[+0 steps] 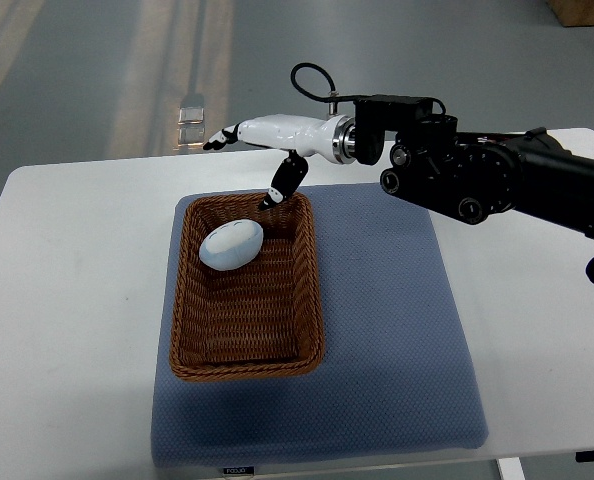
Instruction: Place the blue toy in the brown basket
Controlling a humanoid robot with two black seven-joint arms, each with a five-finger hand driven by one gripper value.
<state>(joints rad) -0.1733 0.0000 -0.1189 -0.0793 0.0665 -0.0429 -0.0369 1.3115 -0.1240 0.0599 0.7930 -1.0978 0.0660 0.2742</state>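
The pale blue egg-shaped toy (230, 244) lies inside the brown wicker basket (307, 290), near its far end. My right hand (252, 150) comes in from the right and hovers above the basket's far rim. Its fingers (220, 138) are stretched out to the left and its thumb (285, 184) hangs down toward the rim. The hand is open and holds nothing. It is apart from the toy. The left arm is out of view.
The basket stands on a blue-grey mat (397, 330) on a white table (67, 300). The black right arm (497, 175) spans the table's far right. A small clear object (190, 120) lies on the floor beyond the far edge.
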